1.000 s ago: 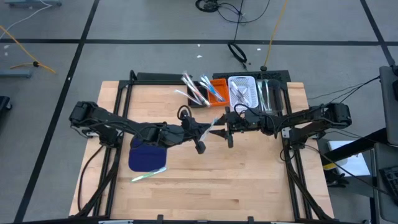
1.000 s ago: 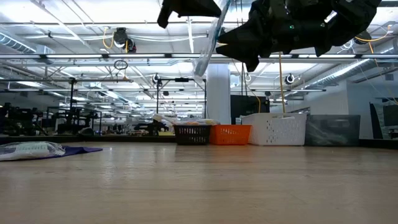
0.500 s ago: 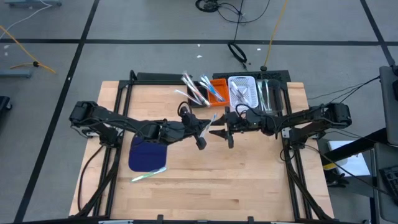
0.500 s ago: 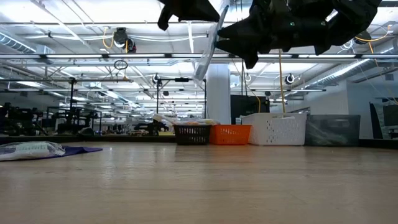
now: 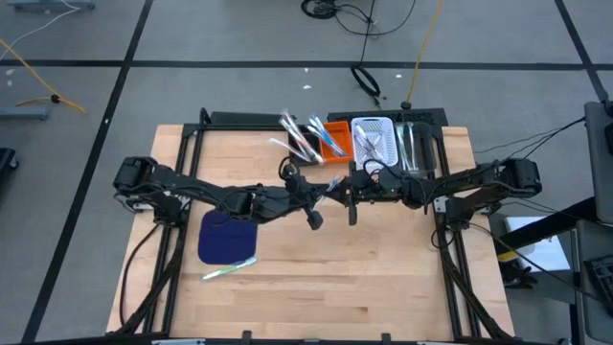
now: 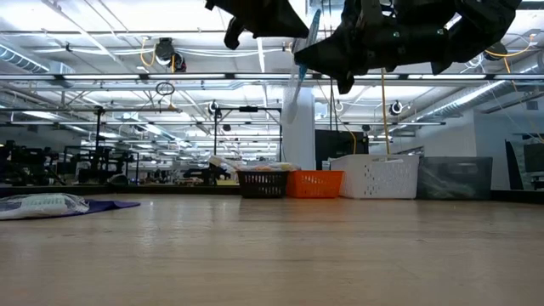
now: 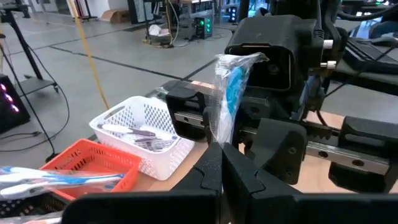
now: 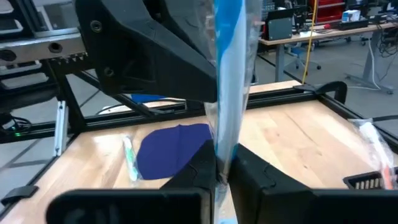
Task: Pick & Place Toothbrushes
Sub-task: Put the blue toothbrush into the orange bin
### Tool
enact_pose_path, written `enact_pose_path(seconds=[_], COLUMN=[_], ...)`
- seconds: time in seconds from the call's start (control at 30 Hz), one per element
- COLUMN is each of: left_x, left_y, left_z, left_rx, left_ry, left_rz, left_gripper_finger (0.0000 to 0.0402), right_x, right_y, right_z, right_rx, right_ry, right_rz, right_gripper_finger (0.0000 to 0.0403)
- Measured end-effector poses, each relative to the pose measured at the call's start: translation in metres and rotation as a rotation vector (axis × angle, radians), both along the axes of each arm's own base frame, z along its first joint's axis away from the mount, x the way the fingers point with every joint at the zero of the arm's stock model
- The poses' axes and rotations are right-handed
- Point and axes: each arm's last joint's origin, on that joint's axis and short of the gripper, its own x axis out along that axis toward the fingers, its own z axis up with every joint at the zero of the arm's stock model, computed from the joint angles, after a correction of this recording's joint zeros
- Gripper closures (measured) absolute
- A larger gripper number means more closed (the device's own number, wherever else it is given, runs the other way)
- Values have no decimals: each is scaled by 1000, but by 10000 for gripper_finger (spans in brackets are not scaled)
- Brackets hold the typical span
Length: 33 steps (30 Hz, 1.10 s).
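Observation:
A toothbrush point(image 6: 299, 68) with blue parts, in a clear wrapper, hangs steeply tilted high above the table's middle. My left gripper point(image 5: 324, 195) comes from the table's left and is shut on it. My right gripper point(image 5: 343, 197) comes from the right, fingertip to fingertip with the left, and is shut on it too. Another toothbrush point(image 5: 230, 269) lies on the wood at the near edge of a dark blue mat point(image 5: 228, 240). Several more stick out of the black bin point(image 5: 305, 144) at the far edge. My left gripper pinches the wrapped toothbrush between its two fingers at the wrapper's narrow part point(image 7: 219, 149). The fingers come about level from the table's left. The blue part point(image 7: 233, 87) stands out past the fingertips, clear of the table. My right gripper pinches the same toothbrush between its two fingers point(image 8: 219, 160), coming level from the table's right. The blue shaft point(image 8: 229, 81) runs on past the fingertips. The toothbrush is lifted clear; which part of its length the fingers are on I cannot tell.
An orange bin point(image 5: 335, 134), a white basket point(image 5: 374, 140) with toothbrushes in it and a clear bin point(image 5: 418, 142) stand in a row beside the black bin at the far edge. Bare wood lies near and right of the mat.
My left gripper has carried the toothbrush a little toward the table's right, up to my right gripper. My right gripper has kept its place and has shut on the toothbrush. The toothbrush stays lifted and steeply tilted.

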Motion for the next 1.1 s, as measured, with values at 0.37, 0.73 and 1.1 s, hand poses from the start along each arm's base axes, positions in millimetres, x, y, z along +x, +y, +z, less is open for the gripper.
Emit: enact_pose_path(seconds=[0.37,0.73,1.1], left_x=[-3,-26,-38], left_y=[2,-14,-29], left_z=[-4,0,-16], left_rx=[85,102,13], left_ry=[93,244,366], left_rz=[26,0,-5], left_gripper_finger=[369,275,270], right_x=[0,-3,-14], right_y=[-4,-58,-123], right_z=[-2,5,27], right_rx=[-7,-5,-8], right_ry=[20,184,361], right_rz=[-12,-244,-489], right_gripper_finger=[388,388,388])
